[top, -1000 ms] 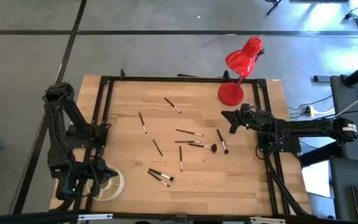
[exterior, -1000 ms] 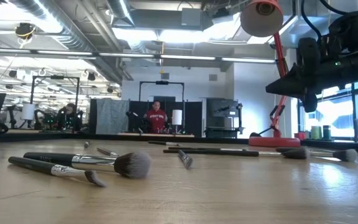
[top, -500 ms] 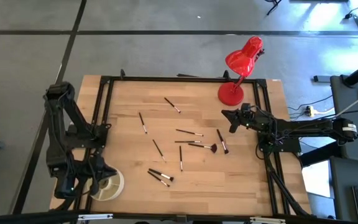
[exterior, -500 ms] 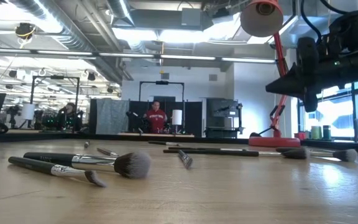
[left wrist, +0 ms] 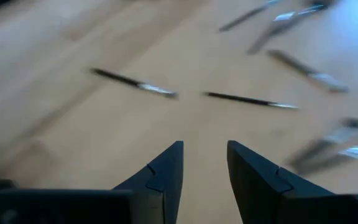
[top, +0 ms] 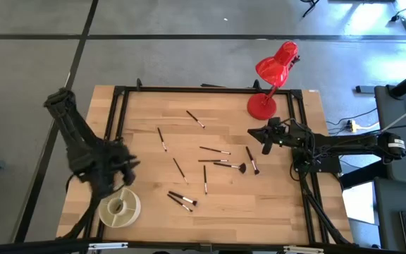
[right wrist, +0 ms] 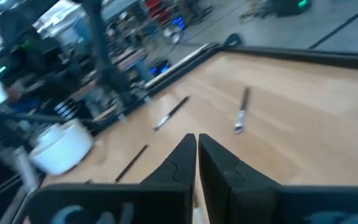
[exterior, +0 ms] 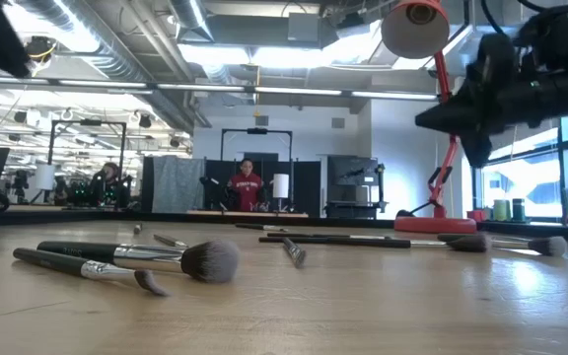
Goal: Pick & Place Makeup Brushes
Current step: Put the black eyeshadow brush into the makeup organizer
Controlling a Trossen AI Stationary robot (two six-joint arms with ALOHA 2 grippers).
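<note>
A: Left jaws (top: 123, 167) spread, holding nothing, just above the white cup (top: 120, 209). Right jaws (top: 266, 138) pressed together, empty.

B: Brushes (top: 213, 163) scattered on the counter (top: 224, 212) between both.

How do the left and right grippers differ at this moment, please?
The left gripper has its jaws parted, while the right gripper has its fingers pressed together. The left gripper hangs by the white cup at the table's near left; the right gripper sits near the red lamp. Both hold nothing.
</note>
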